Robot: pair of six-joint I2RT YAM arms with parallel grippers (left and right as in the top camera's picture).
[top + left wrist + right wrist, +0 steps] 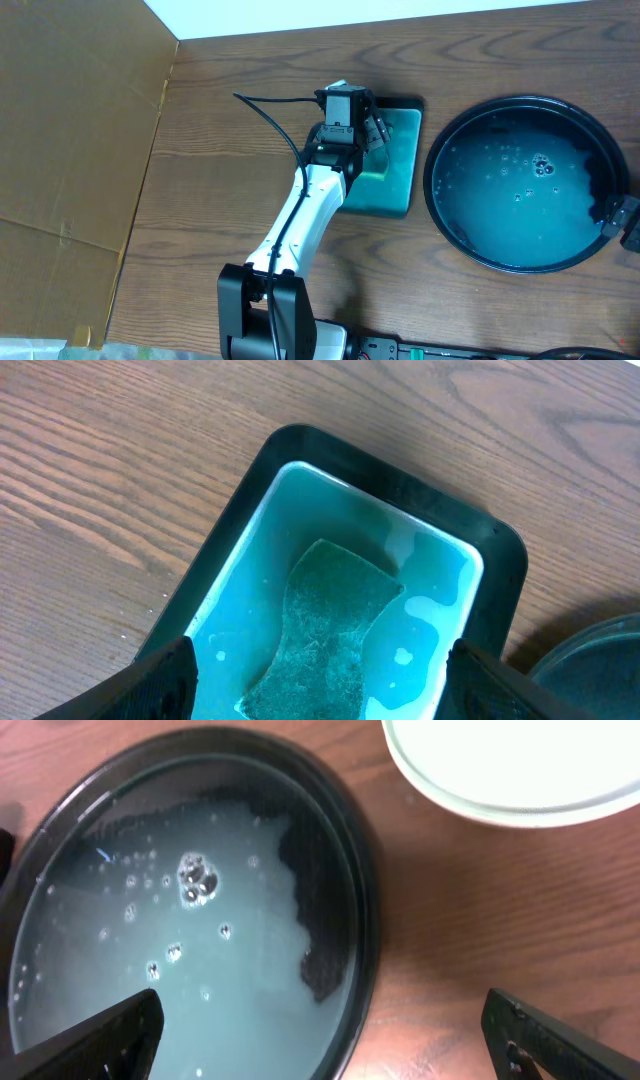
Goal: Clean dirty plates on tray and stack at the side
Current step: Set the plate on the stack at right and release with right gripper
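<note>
the left end effector (320, 685) is held wide open above the rectangular dish (400, 490), in which a green sponge (325, 630) is lying. the right end effector (325, 1035) is spread wide and empty over the rim of the tray (362, 900), whose floor is covered with bubbly water (190, 950). one white plate (510, 770) is set on the counter (450, 920) just beside it.

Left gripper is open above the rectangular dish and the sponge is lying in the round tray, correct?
Not quite. The sponge lies in the rectangular dish, not in the round tray. The left wrist view shows it there, below the spread fingers. The rest holds: the left gripper is open above that dish.
</note>
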